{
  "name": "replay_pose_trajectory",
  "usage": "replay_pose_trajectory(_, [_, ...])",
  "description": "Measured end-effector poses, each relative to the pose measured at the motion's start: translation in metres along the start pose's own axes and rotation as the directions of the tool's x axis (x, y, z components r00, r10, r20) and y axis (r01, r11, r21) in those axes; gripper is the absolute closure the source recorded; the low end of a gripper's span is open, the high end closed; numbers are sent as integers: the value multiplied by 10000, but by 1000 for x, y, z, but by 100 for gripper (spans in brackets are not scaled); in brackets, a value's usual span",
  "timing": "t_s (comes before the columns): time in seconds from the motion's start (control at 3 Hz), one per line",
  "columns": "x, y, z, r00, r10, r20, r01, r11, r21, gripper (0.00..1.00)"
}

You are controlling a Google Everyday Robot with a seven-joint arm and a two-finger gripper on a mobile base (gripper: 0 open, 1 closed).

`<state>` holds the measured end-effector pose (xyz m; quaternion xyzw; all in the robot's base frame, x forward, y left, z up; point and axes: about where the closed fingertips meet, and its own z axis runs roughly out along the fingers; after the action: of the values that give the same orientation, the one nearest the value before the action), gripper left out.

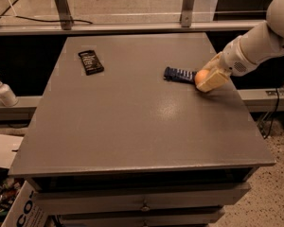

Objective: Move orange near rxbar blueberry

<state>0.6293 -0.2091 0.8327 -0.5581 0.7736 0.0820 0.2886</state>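
The orange (200, 75) sits on the grey table (132, 112) at the right side, right against the right end of the rxbar blueberry (179, 74), a dark blue wrapper with white lettering. My gripper (209, 77) comes in from the right on a white arm and is around the orange, its pale fingers (213, 81) covering most of the fruit. Only the orange's left part shows.
A black-wrapped bar (90, 62) lies at the table's back left. A white pump bottle (3, 91) stands on a ledge left of the table. Drawers (142, 202) run under the front edge. A metal rail and posts (187, 6) stand behind the table.
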Motion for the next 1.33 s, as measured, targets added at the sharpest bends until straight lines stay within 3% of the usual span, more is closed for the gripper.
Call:
replay_pose_trajectory(0.33, [5,5,2,9999,61,-84,-62,9999,-88,83])
replay_pose_trajectory(1.33, [3,13,-4,9998,-52,-194,48,9998,-205,12])
